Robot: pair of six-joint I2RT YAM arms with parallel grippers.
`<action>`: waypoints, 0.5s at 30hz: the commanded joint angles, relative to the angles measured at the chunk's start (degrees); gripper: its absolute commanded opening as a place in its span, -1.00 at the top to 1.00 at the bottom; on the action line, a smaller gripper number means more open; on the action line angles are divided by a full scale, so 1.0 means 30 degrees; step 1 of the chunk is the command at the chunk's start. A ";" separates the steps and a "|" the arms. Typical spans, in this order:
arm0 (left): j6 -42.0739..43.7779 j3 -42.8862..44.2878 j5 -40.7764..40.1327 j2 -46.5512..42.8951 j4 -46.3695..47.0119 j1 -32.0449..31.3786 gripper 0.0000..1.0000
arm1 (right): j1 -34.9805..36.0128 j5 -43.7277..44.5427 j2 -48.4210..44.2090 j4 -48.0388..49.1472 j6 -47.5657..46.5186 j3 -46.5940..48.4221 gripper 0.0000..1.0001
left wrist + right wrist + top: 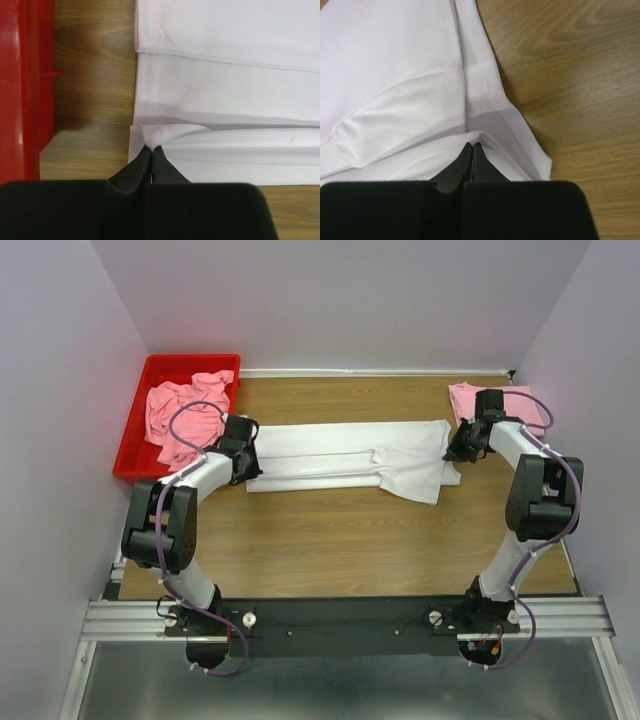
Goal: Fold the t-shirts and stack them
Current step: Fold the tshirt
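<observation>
The white t-shirt (350, 460) is lying folded into a long band on the table (350, 550), with its left end just beside the red bin (132, 445) and its length stretching away from the bin to the right. The left gripper (151, 148) is pinching a fold of white fabric at the end nearest the bin, jaws pressed together on the cloth. The right gripper (471, 145) is clamping a fold at the end farthest from the bin in the same manner. Crumpled pink t-shirts (185, 418) are sitting inside the bin. Another pink t-shirt (468, 400) is lying well apart from the bin, beyond the white t-shirt's far end.
</observation>
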 commanded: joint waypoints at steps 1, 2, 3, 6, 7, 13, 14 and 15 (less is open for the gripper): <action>0.0055 -0.0146 -0.1016 0.0376 0.0370 0.0174 1.00 | -0.0093 0.0027 0.0674 0.0756 -0.0222 0.0675 0.99; 0.0026 -0.0146 -0.1046 0.0463 0.0341 0.0173 1.00 | -0.0122 -0.0206 0.0732 0.0815 -0.0280 0.0675 0.99; 0.0055 -0.0146 -0.1075 0.0522 0.0312 0.0173 1.00 | -0.0122 -0.0324 0.0820 0.0990 -0.0368 0.0646 0.99; -0.0003 -0.0233 -0.1163 0.0697 0.0312 0.0173 1.00 | -0.0122 -0.0413 0.0996 0.1225 -0.0398 0.0617 0.99; -0.0033 -0.0234 -0.1164 0.0756 0.0311 0.0173 1.00 | -0.0093 -0.0413 0.0996 0.1313 -0.0427 0.0617 0.99; -0.0121 -0.0029 -0.0784 0.0436 0.0223 0.0173 0.28 | -0.0093 -0.0647 0.0501 0.1431 -0.0574 0.0559 0.68; -0.0121 0.0059 -0.0783 -0.0059 0.0078 0.0173 0.18 | -0.0064 -0.0705 -0.0169 0.1431 -0.0603 0.0442 0.61; -0.0179 0.0146 -0.0812 -0.0383 -0.0010 0.0173 0.01 | -0.0035 -0.0706 -0.0553 0.1402 -0.0719 0.0354 0.45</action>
